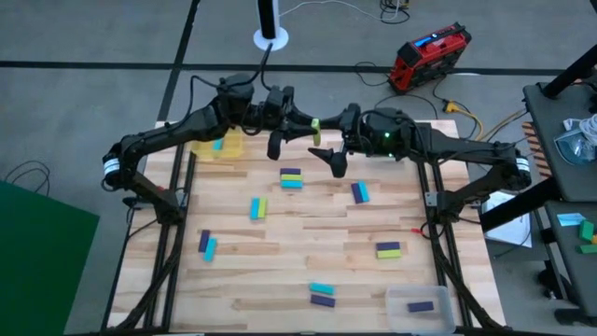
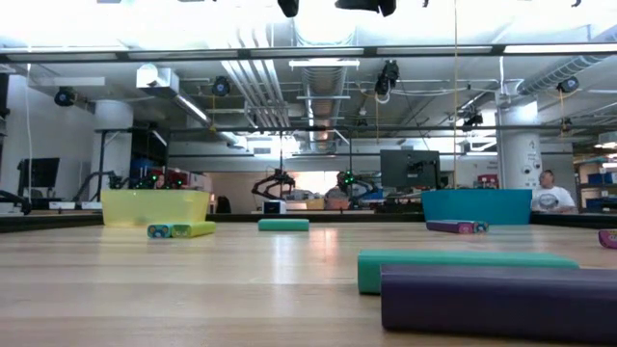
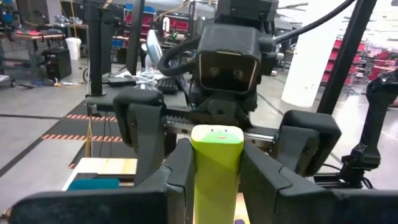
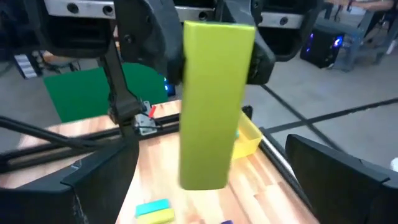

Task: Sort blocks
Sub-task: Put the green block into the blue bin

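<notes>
A yellow-green block hangs in the air over the table's far middle, with my left gripper shut on it. My right gripper faces it side on, open; its fingers stand wide on either side of the block's free end without touching. Several cyan, yellow-green and purple blocks lie flat on the table, among them a stacked group and a pair. My left gripper pinches the yellow-green block by its two long sides between its two fingers. The fingers lie across the block and come level from the table's left. The block sticks out below them, clear of the table.
A yellow tray with a cyan block stands at the far left under my left arm. A clear tray with a purple block sits at the near right corner. A blue tray shows in the low view. Loose blocks are scattered over the middle.
</notes>
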You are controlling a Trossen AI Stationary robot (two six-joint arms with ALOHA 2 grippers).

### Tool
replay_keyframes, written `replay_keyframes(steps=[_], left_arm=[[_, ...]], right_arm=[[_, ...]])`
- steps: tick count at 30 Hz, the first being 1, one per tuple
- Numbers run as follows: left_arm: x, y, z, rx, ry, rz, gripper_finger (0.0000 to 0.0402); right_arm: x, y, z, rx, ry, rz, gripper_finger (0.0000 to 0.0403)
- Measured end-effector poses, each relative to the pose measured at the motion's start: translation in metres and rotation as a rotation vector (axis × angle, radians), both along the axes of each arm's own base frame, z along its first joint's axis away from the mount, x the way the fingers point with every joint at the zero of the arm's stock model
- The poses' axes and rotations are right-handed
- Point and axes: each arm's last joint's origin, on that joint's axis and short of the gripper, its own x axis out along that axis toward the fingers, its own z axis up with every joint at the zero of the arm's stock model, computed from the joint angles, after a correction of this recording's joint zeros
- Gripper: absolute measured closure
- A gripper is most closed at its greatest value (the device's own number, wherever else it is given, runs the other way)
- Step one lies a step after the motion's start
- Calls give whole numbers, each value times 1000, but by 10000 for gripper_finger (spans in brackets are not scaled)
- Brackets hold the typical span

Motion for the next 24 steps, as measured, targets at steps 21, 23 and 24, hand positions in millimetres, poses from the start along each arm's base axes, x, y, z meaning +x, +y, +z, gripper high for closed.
replay_keyframes(steps=[21, 23, 24], left_arm=[[0, 0, -1, -3, 7, 0, 332], [0, 0, -1, -3, 7, 0, 332], [0, 0, -1, -3, 7, 0, 332]], right_arm=[[-3, 0, 3, 8, -15, -13, 137], [-3, 0, 3, -5, -11, -10, 162], [-3, 0, 3, -11, -9, -8, 174]])
